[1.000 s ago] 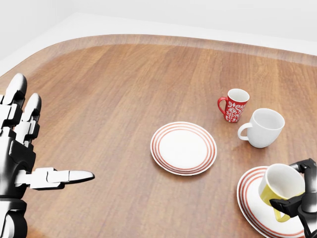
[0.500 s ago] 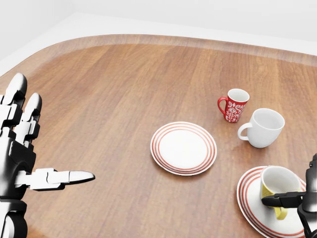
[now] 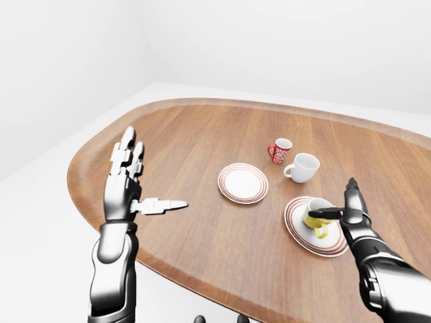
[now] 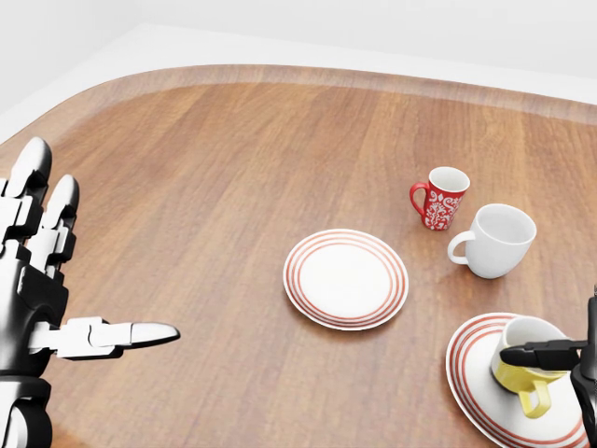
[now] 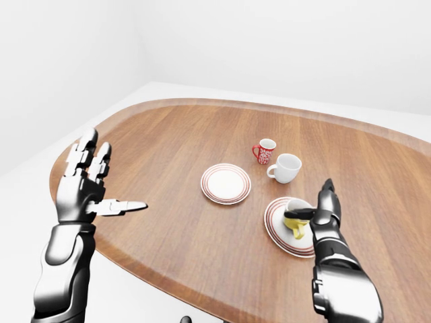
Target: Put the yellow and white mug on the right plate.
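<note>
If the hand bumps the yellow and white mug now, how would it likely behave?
The yellow and white mug looks rigid and glossy, so it would probably slide rather than deform. It sits on the right plate, slightly tilted toward the rim, so it may rock or tip. The right hand is open with one finger across its mouth, so nothing restrains it.

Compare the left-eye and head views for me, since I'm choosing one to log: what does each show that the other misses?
Only the left-eye view shows the left forearm, the right forearm and the table's near edge. The head view adds no thing of its own; it only shows the mugs closer. Both show the yellow mug on the right plate, the right hand open beside it, the open left hand, the middle plate, the red mug and the white mug.
</note>
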Motion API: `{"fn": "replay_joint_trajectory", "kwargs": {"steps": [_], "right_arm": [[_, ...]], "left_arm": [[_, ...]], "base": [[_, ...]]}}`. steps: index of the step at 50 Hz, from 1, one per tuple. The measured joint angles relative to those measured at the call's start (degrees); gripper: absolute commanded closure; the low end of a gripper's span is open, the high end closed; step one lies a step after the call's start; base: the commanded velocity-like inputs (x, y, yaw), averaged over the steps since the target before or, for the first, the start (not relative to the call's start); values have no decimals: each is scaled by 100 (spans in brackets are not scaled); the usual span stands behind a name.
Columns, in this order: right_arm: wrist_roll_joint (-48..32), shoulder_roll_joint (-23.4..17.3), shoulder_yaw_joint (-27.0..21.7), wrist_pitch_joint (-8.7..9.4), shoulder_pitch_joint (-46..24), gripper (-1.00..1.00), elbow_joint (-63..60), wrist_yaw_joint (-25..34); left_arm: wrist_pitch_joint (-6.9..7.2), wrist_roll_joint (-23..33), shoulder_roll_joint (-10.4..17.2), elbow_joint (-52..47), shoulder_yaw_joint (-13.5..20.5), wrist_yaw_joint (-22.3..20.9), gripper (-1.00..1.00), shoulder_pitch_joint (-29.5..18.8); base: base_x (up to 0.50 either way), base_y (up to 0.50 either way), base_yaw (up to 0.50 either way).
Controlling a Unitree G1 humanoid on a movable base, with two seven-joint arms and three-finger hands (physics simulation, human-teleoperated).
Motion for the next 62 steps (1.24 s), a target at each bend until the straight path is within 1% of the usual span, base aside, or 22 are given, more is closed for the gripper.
{"fn": "replay_joint_trajectory", "kwargs": {"steps": [13, 23, 25, 27, 29, 33, 37, 48, 57, 62], "right_arm": [[210, -205, -6, 0, -150, -100, -468, 181], [350, -302, -126, 2, -24, -100, -1345, 390], [374, -301, -167, 29, 45, -100, -1606, 440], [396, -293, -218, 104, 134, -100, -1921, 497], [419, -276, -283, 228, 251, -100, -2309, 566], [451, -206, -450, 587, 538, -100, -3251, 732], [473, -95, -625, 990, 821, -100, -4219, 905], [533, 321, -1063, 1000, 1530, -100, -7011, 1454], [644, 549, -1422, 1000, 1873, -100, -9044, 1935], [790, 604, -1630, 1000, 1956, -100, -10026, 2178]], "left_arm": [[0, -2, 0, 19, -1, 0, -91, 2], [0, -1, -3, 8, -4, -5, -91, 14], [0, -2, -4, 3, -3, -6, -91, 15], [0, -4, -4, -10, -2, -7, -91, 17], [0, -6, -4, -26, -1, -9, -91, 18], [0, -8, -6, -45, -1, -10, -91, 20], [0, -9, -9, -63, -5, -11, -91, 24], [0, -30, -13, -205, 5, -20, -91, 38], [0, -78, -18, -500, 31, -44, -91, 68], [0, -121, -22, -705, 59, -63, -91, 81]], "base": [[0, 0, 0], [0, 0, 0], [0, 0, 0], [0, 0, 0], [0, 0, 0], [0, 0, 0], [0, 0, 0], [0, 0, 0], [0, 0, 0], [0, 0, 0]]}}
